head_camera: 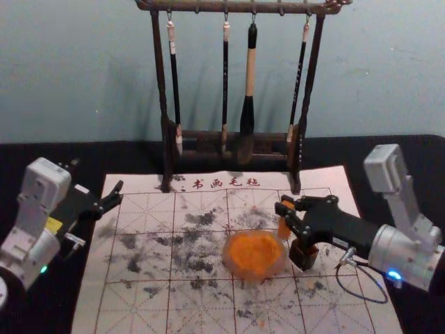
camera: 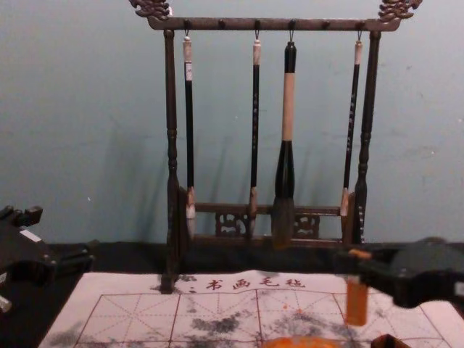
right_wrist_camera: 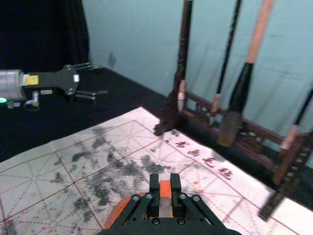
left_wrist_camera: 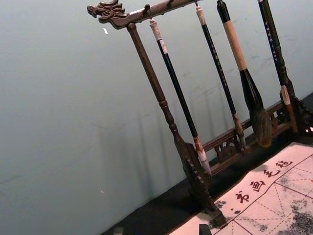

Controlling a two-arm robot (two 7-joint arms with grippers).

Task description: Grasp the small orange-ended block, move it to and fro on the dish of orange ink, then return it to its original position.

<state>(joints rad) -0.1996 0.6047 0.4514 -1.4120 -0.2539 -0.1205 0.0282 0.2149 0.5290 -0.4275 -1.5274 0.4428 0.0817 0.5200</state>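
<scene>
My right gripper (head_camera: 286, 211) holds the orange-ended block (head_camera: 284, 228) upright, just beyond the right part of the dish of orange ink (head_camera: 254, 255). In the chest view, the block (camera: 356, 303) hangs below the right gripper (camera: 352, 266), above and to the right of the dish (camera: 301, 343). The right wrist view has the right gripper (right_wrist_camera: 165, 192) closed around the block's orange end (right_wrist_camera: 165, 188), with the dish partly hidden behind the fingers. My left gripper (head_camera: 111, 197) idles at the mat's left edge, fingers apart; its fingertips edge into the left wrist view (left_wrist_camera: 161, 230).
A small dark box (head_camera: 303, 255) stands at the dish's right, beneath the right arm. Behind, a wooden rack (head_camera: 233, 136) with several hanging brushes rises at the back of the ink-stained calligraphy mat (head_camera: 139, 306).
</scene>
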